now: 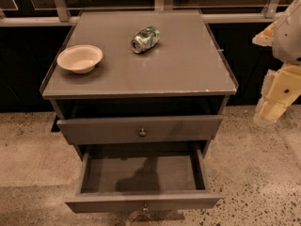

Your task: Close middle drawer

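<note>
Approach comes first: your cream end effector (272, 105), jaws fully open, hangs well right of the open grey flat-fronted middle drawer (141, 201).

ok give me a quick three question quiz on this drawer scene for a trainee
1. True or false: the middle drawer is pulled well out of the cabinet, with its box showing.
2. Pick one: the can on the cabinet top is A) standing upright, B) lying on its side, C) hanging off the edge.
3. Fill in: in the camera view, the gripper hangs on the ____ side of the picture, apart from the middle drawer.

Key: 1 true; 2 B; 3 right.
</note>
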Robot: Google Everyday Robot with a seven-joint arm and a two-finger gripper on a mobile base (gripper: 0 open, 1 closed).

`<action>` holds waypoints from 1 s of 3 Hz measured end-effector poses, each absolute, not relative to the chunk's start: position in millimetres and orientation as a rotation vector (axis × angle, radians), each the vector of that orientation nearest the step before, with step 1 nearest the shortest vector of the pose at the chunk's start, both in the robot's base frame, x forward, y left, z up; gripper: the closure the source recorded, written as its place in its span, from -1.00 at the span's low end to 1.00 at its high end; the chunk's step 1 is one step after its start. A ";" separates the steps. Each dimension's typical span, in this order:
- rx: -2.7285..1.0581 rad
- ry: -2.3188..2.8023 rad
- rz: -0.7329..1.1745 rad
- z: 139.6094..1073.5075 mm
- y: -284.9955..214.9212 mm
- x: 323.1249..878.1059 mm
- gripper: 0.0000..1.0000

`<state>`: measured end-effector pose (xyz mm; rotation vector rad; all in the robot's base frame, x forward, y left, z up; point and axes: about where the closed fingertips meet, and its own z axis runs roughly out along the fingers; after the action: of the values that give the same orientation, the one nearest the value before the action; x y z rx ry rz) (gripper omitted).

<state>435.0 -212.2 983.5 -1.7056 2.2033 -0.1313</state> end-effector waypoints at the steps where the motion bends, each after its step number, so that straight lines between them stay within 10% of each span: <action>1: -1.726 2.100 -0.100 970.9 -194.8 415.2 -1.00; 3: -1.656 1.906 0.356 799.5 -147.9 383.8 -1.00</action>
<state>383.8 -147.9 799.5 -1.6560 1.9062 0.3559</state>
